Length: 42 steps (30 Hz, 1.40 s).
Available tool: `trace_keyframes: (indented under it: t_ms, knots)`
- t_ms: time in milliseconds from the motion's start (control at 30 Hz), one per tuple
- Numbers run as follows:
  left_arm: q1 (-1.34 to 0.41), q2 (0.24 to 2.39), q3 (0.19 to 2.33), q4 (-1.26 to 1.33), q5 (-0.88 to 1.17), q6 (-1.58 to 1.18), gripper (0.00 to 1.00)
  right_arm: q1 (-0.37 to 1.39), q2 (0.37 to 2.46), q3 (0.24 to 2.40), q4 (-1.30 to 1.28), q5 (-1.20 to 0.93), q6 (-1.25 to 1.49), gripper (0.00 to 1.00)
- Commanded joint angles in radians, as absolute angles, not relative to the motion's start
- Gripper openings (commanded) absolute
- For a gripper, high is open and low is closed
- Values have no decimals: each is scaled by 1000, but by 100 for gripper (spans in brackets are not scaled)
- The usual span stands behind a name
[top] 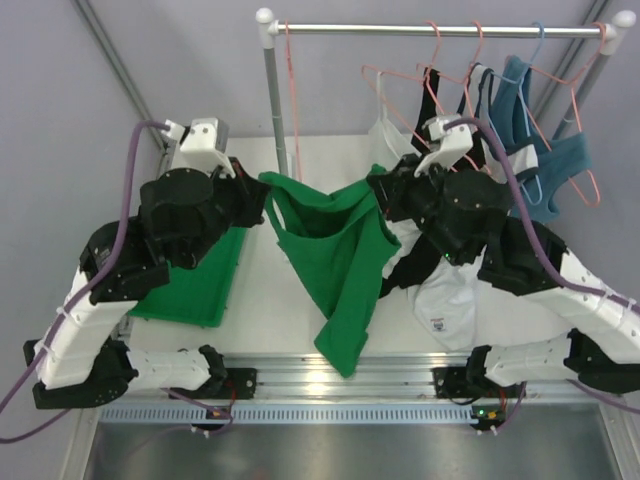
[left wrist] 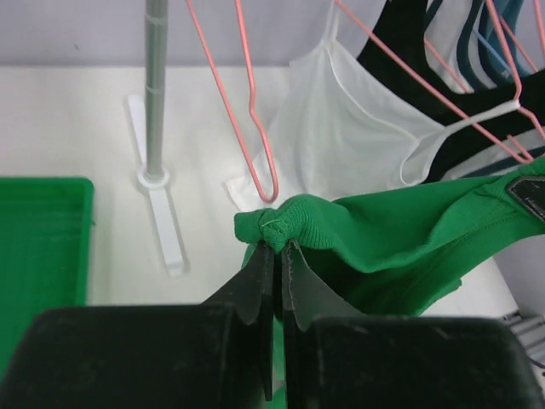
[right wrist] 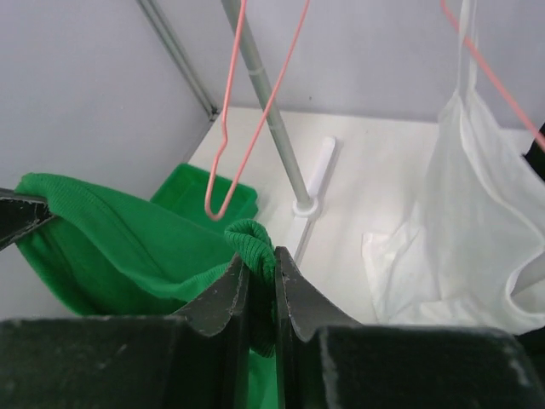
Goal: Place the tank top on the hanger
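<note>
White table (top: 265, 310), pale grey walls (top: 150, 60), and one steel rail (top: 420, 30) is standing at the back. One green tray (top: 205, 285) is sitting at the left. Two grippers in play: the left gripper (left wrist: 278, 249) is pinching one strap of the single green tank top (top: 335, 260), the right gripper (right wrist: 261, 256) is clamping the other, and the fabric is sagging between them above the table. One bare pink hanger (top: 291, 100) is dangling just behind.
</note>
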State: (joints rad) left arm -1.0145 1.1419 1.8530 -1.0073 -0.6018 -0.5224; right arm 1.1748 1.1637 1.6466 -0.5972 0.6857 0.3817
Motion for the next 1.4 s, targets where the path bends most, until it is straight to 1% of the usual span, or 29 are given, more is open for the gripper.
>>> trace_keyframes:
  t_ms: [0, 33, 133, 233, 300, 367, 400, 467, 500, 533, 567, 600, 633, 667, 700, 733, 767, 800, 867, 900, 967, 1000, 1033, 1067, 1167, 1200, 1267, 1333, 1367]
  knots:
    - [-1015, 1216, 2028, -1071, -686, -379, 0, 1131, 1215, 1834, -641, 672, 249, 0]
    - [-1015, 1230, 2104, -1081, -686, -367, 0, 1123, 1227, 1871, -650, 661, 238, 0]
    - [-1015, 1270, 2209, -1109, -692, -334, 0, 1100, 1270, 1982, -692, 644, 213, 0]
    - [-1015, 1264, 2200, -1114, -687, -336, 0, 1092, 1276, 1985, -709, 635, 215, 0]
    - [-1015, 1235, 2120, -1111, -678, -366, 0, 1089, 1253, 1939, -710, 627, 247, 0]
    - [-1015, 1197, 1969, -1072, -663, -416, 0, 1088, 1207, 1826, -698, 606, 282, 0]
    - [-1015, 1154, 1909, -1056, -647, -437, 0, 1086, 1188, 1721, -689, 598, 331, 0]
    - [-1015, 1108, 1711, -1026, -626, -507, 0, 1086, 1114, 1587, -643, 565, 392, 0]
    - [-1015, 1062, 1639, -984, -592, -535, 0, 1086, 1088, 1434, -625, 551, 463, 0]
    - [-1015, 1040, 1479, -959, -572, -566, 0, 1086, 1062, 1354, -606, 539, 501, 0]
    - [-1015, 1019, 1389, -921, -545, -622, 0, 1086, 1017, 1271, -563, 519, 543, 0]
    - [-1015, 982, 1299, -837, -507, -647, 0, 1086, 994, 1103, -545, 508, 639, 0]
    - [-1014, 973, 1131, -787, -449, -676, 0, 1085, 977, 1019, -520, 476, 684, 0]
    - [-1014, 968, 1049, -740, -407, -733, 0, 1085, 953, 941, -465, 456, 727, 0]
    - [-1014, 977, 972, -688, -372, -754, 0, 1085, 948, 796, -433, 442, 809, 0]
    - [-1014, 989, 833, -567, -315, -777, 0, 1083, 943, 728, -402, 414, 848, 0]
    - [-1014, 1023, 769, -510, -289, -819, 0, 1081, 948, 618, -327, 394, 898, 0]
    - [-1014, 1046, 718, -446, -267, -833, 0, 1081, 956, 577, -299, 382, 922, 1]
    - [-1014, 1122, 647, -364, -219, -859, 0, 1081, 982, 526, -253, 362, 946, 8]
    - [-1014, 1144, 647, -362, -210, -862, 0, 1081, 989, 508, -252, 356, 957, 19]
    - [-1014, 1184, 661, -361, -199, -862, 11, 1081, 999, 509, -259, 357, 956, 29]
    - [-1015, 1187, 664, -362, -201, -862, 16, 1081, 997, 520, -270, 359, 944, 40]
    - [-1014, 1186, 673, -370, -201, -858, 22, 1081, 988, 528, -278, 364, 940, 45]
    - [-1014, 1171, 676, -377, -212, -854, 32, 1081, 983, 544, -284, 367, 930, 51]
    - [-1014, 1128, 699, -432, -236, -842, 44, 1081, 959, 575, -327, 379, 914, 58]
    - [-1014, 1117, 707, -446, -250, -842, 45, 1083, 953, 597, -339, 379, 904, 62]
    - [-1014, 1086, 727, -489, -258, -836, 47, 1081, 934, 629, -376, 388, 893, 67]
    - [-1014, 1065, 749, -517, -259, -836, 58, 1083, 920, 653, -415, 399, 881, 74]
    - [-1014, 1059, 756, -534, -261, -838, 59, 1081, 914, 681, -429, 405, 870, 75]
